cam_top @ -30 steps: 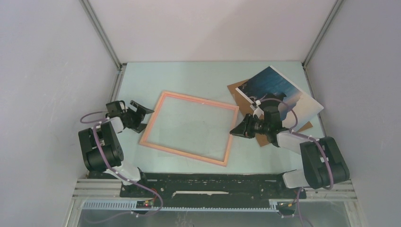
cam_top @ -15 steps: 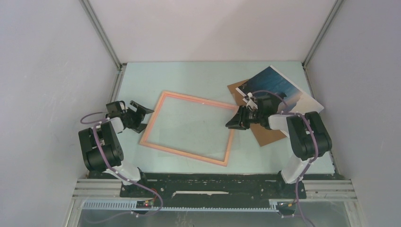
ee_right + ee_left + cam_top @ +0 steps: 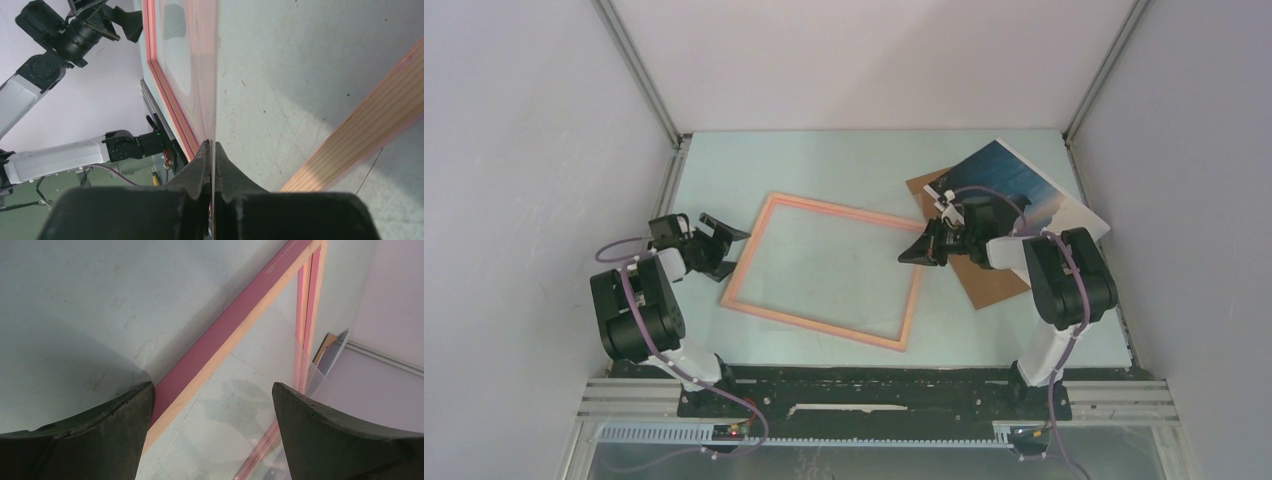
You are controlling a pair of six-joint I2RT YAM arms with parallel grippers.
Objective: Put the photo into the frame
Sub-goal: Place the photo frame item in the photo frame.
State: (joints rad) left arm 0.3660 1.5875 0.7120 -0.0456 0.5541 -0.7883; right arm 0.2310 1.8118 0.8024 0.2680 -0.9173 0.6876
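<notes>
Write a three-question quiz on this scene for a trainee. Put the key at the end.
1. Short answer: what lies under the photo?
2. True or false: the photo already sits inside the frame.
3. Pick one. The right tool is:
A) wide open
B) shut on the edge of a thin clear sheet
C) holding the photo

Key: 1 a brown board; 2 false; 3 B.
</notes>
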